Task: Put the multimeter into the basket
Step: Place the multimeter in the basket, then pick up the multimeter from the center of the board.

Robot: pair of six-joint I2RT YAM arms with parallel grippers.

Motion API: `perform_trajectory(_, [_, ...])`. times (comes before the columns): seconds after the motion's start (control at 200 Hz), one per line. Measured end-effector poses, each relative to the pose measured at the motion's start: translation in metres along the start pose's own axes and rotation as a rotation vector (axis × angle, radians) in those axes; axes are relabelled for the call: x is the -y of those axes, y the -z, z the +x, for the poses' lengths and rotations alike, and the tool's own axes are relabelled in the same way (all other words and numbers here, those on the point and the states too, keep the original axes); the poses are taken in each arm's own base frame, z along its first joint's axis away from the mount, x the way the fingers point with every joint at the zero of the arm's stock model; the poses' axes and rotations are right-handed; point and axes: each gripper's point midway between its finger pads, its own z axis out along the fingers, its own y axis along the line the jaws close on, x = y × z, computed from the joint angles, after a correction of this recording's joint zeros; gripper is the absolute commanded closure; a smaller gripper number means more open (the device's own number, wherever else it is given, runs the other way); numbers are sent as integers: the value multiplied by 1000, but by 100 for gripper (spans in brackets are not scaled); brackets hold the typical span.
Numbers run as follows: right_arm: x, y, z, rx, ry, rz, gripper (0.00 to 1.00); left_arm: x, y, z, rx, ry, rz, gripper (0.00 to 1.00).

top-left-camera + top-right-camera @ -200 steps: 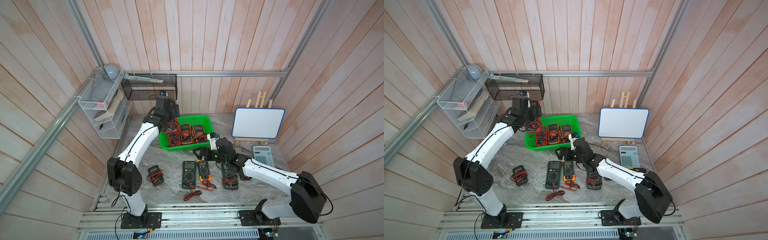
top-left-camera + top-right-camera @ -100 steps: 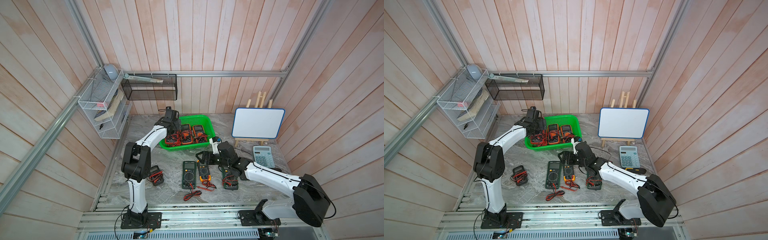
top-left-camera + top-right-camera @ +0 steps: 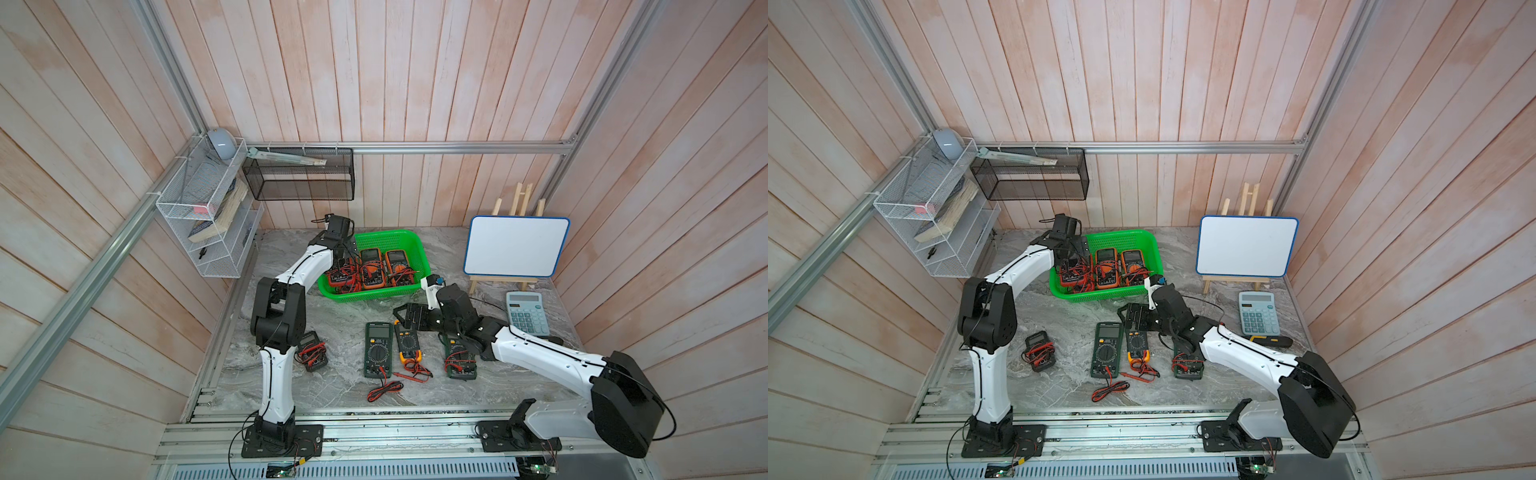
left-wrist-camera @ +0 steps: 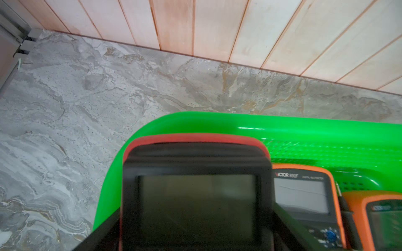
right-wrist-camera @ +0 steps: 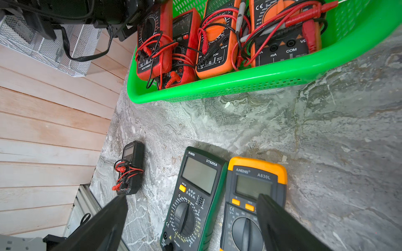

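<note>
Left gripper (image 4: 195, 230) grips the red multimeter (image 4: 195, 152) over the basket's (image 4: 217, 123) nine-o'clock end, right gripper (image 5: 192, 196) gapes wide at its five o'clock, so release here and the leads (image 5: 174, 54) beneath may tip it out!

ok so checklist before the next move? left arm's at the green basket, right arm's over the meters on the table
1. Left gripper grip on red multimeter: ok, it sits between the fingers.
2. Red multimeter inside green basket rim: ok.
3. Spot beneath it free: cannot tell; second red multimeter and test leads crowd it.
4. Right gripper open: ok, holds nothing.
5. Right gripper centred on one meter: not ok; gap spans green DT9205A multimeter, one finger over yellow ANENG A830L multimeter.
</note>
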Motion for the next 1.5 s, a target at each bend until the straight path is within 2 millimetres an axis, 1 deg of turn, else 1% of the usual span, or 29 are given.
perform_trajectory(0.17, [0, 1, 0, 0, 0, 1, 2, -2, 0, 2, -12, -2, -3, 0])
perform_trajectory(0.325, [3, 1, 2, -5, -2, 16, 2, 1, 1, 5, -32, -13, 14, 0])
perform_trajectory(0.4, [5, 2, 2, -7, -3, 25, 2, 1, 6, 2, -32, -17, 18, 0])
perform_trajectory(0.44, [5, 2, 2, -5, -3, 27, 2, 1, 12, -1, -26, -19, 21, 1])
perform_trajectory(0.5, [6, 3, 2, -3, -4, 31, 2, 1, 24, -10, -6, -16, 32, 0])
perform_trajectory(0.55, [6, 3, 1, -1, -3, 33, 2, 2, 39, -22, 25, -9, 45, 0])
perform_trajectory(0.61, [6, 4, 1, 1, -3, 35, 2, 2, 60, -38, 69, -3, 67, 0])
perform_trajectory(0.655, [7, 4, 1, 0, -3, 37, 2, 3, 80, -50, 106, 6, 90, 0])
perform_trajectory(0.72, [7, 4, 2, -2, -4, 39, 2, 2, 107, -63, 154, 14, 118, 0])
perform_trajectory(0.795, [8, 4, 2, -5, -4, 41, 2, 1, 134, -68, 191, 19, 149, 1])
perform_trajectory(0.84, [8, 4, 3, -5, -3, 42, 2, 0, 145, -65, 199, 18, 164, 0])
perform_trajectory(0.895, [8, 4, 3, -6, -2, 41, 2, 2, 156, -54, 197, 11, 183, 0])
perform_trajectory(0.97, [7, 4, 4, -8, 3, 39, 2, 8, 166, -30, 170, -1, 212, 0])
perform_trajectory(1.1, [3, 3, 7, -10, 11, 37, 2, 25, 175, 30, 86, -27, 269, 0])
perform_trajectory(1.19, [4, 4, 9, -8, 14, 38, 2, 32, 180, 73, 19, -29, 302, 0])
perform_trajectory(1.25, [6, 6, 13, -9, 14, 41, 2, 34, 183, 96, -17, -24, 313, 0])
perform_trajectory(1.35, [13, 9, 20, -10, 10, 52, 2, 41, 190, 130, -63, -15, 335, 0])
perform_trajectory(1.44, [19, 13, 27, -13, -3, 64, 2, 54, 194, 162, -109, -21, 360, 0])
perform_trajectory(1.495, [22, 17, 30, -10, -10, 70, 2, 63, 196, 185, -145, -34, 375, 0])
